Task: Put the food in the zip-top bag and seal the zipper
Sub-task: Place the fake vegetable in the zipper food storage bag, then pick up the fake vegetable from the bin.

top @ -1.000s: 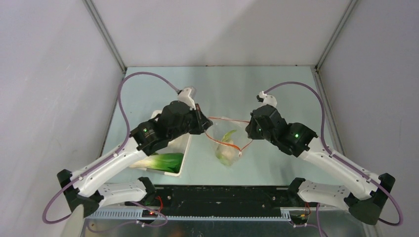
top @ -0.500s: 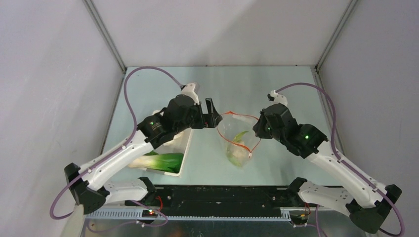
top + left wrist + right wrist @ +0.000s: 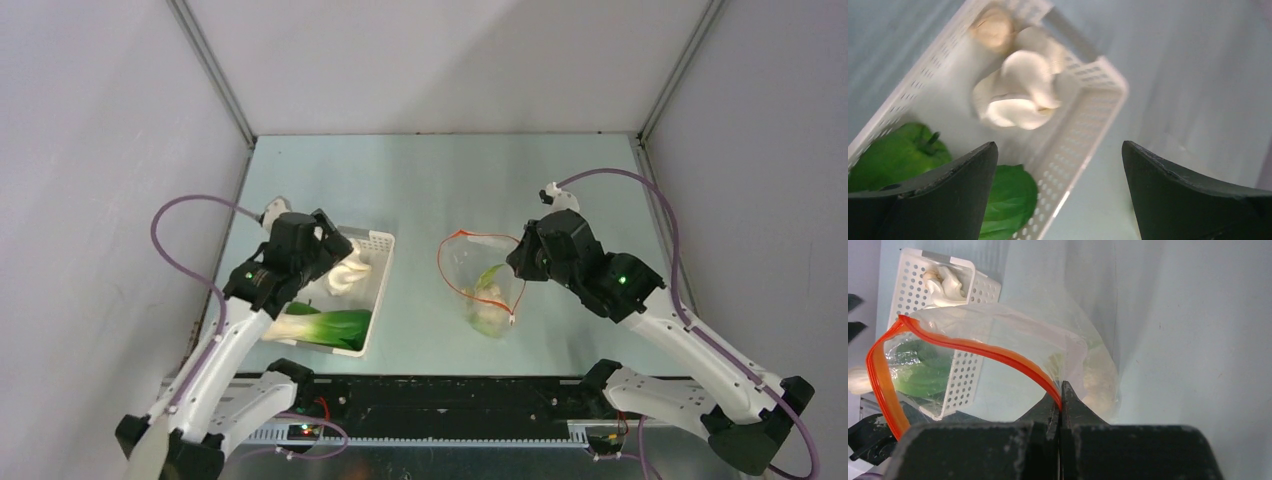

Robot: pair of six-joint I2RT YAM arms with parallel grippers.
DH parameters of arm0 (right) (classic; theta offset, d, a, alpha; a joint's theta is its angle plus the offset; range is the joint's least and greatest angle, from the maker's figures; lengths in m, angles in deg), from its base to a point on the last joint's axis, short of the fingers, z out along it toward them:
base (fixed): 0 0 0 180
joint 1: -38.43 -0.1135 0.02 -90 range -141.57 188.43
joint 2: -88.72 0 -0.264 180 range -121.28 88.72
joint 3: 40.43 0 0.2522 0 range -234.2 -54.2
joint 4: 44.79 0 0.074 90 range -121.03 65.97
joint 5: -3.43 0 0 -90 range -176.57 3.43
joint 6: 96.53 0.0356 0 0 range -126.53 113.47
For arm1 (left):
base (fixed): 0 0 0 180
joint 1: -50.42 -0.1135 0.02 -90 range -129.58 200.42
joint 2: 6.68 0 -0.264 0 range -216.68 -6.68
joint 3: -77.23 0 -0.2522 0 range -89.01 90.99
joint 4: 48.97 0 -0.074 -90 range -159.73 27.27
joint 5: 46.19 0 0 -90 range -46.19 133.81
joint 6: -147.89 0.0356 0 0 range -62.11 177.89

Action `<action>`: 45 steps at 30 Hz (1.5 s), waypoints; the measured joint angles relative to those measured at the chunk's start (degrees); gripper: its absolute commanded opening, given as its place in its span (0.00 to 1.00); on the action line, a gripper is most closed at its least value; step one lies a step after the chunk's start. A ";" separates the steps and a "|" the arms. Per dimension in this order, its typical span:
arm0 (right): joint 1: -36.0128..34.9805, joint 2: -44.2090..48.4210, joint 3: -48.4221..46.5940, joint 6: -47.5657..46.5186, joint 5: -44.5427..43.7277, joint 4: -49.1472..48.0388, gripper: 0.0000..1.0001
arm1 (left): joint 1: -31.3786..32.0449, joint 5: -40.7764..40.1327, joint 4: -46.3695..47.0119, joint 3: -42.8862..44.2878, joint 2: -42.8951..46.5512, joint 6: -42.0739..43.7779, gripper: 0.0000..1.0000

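- The left gripper (image 3: 1058,145) is released, its jaws spread wide with nothing between them. It hovers over the white basket (image 3: 1088,130).
- Directly ahead of its fingertips, between the two jaws in the wrist view, lies a cluster of mushrooms (image 3: 1020,95). I count about four pale pieces, packed too closely to be sure. They look light, soft and easily bruised, so a gentle pinch across one cap suits them best.
- Beside the left finger and nearer the wrist is the bok choy (image 3: 898,155). There is one head as far as I can tell, with floppy leaves and a firmer stalk. The white stalk is the safer place to hold it.
- Well off to the left gripper's right, the zip-top bag (image 3: 480,275) is the only bag here, and its mouth gapes in a wide loop. The film is thin, crinkly and slippery, and it would likely collapse if let go.
- Two items are already in the bag: a green-leafed piece (image 3: 487,278) and, below it, a cauliflower-like lump (image 3: 487,318).
- The zipper (image 3: 978,347) is the stiffest part of the bag, so it is the sensible place to take hold.
- The right gripper (image 3: 1060,400) is clenched on that strip at the right side of the mouth. The bag's body sags away beyond its fingertips.
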 measured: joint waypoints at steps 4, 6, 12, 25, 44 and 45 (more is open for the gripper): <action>0.20 0.04 0.46 0.00 0.63 -0.63 0.00 | -7.58 4.42 2.19 -6.71 -3.41 -1.36 1.00; 0.24 0.04 0.50 -0.02 0.98 -0.83 0.00 | -10.14 6.38 4.42 -9.70 -6.19 -1.42 1.00; 0.66 0.04 0.55 -0.04 1.38 -1.09 0.00 | -11.54 7.78 10.34 -12.50 -10.08 -1.20 1.00; 1.88 0.26 1.49 -0.04 1.66 -1.29 0.00 | -11.69 7.04 13.51 -12.50 -19.37 -2.12 1.00; 2.47 0.26 1.49 0.02 2.12 -1.44 0.00 | -11.43 11.08 19.39 -10.40 -30.53 -4.59 0.35; 2.49 0.26 1.49 0.02 2.12 -1.44 0.00 | -11.43 11.08 19.28 -10.27 -30.51 -4.50 0.34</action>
